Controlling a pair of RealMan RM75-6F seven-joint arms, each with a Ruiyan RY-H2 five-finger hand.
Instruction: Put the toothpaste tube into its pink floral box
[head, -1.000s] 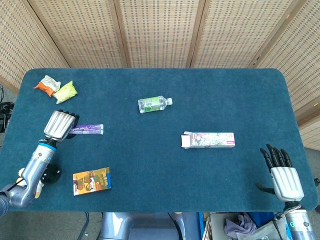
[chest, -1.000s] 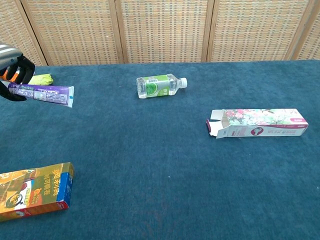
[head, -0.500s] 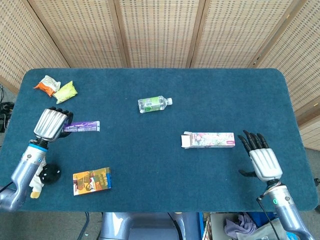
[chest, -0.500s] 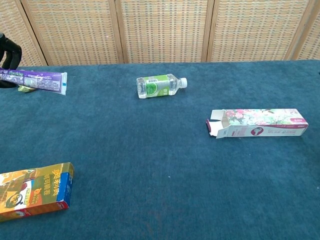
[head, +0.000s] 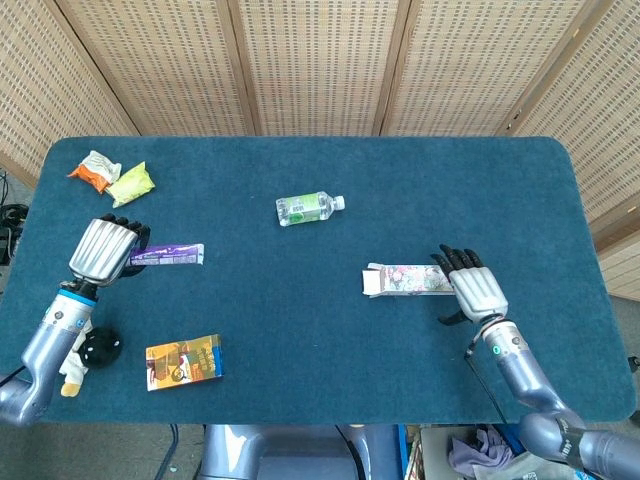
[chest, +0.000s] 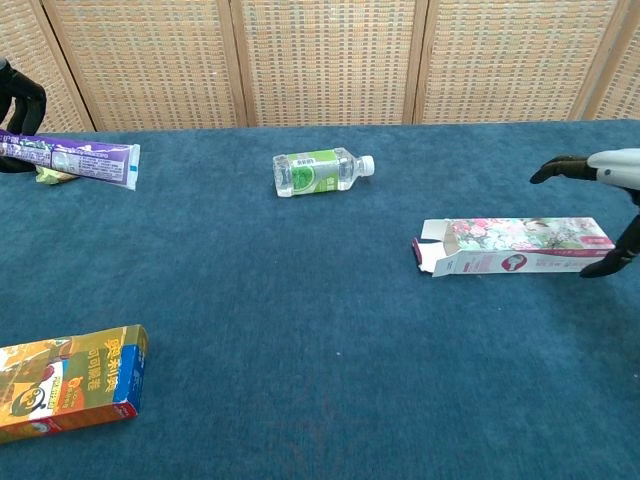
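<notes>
Fingers of the right hand (head: 474, 290) are spread apart over the far end of the pink floral box (head: 412, 280), holding nothing; in the chest view the thumb reaches down at the box's near side and the other fingers arch over its top, and whether any of them touch the carton cannot be told. Half a second ago this hand hung to the right of the box, clear of it, and a second ago it was back near the table's front corner, so it has travelled inward to the carton. The left hand (head: 103, 249) grips the toothpaste tube (head: 168, 253) by one end, fingers curled round it, and holds it above the blue table (head: 330, 330) at the left side; it has shifted only slightly since the last frame. The tube's long axis runs left to right, its free end pointing toward the middle of the table. The box lies flat on the right half, long axis also left to right, its open flapped end facing the tube, well apart from it. A water bottle (head: 309, 208) lies farther back, a yellow carton (head: 184, 361) near the front left, and snack packets (head: 112, 177) at the back left corner.
</notes>
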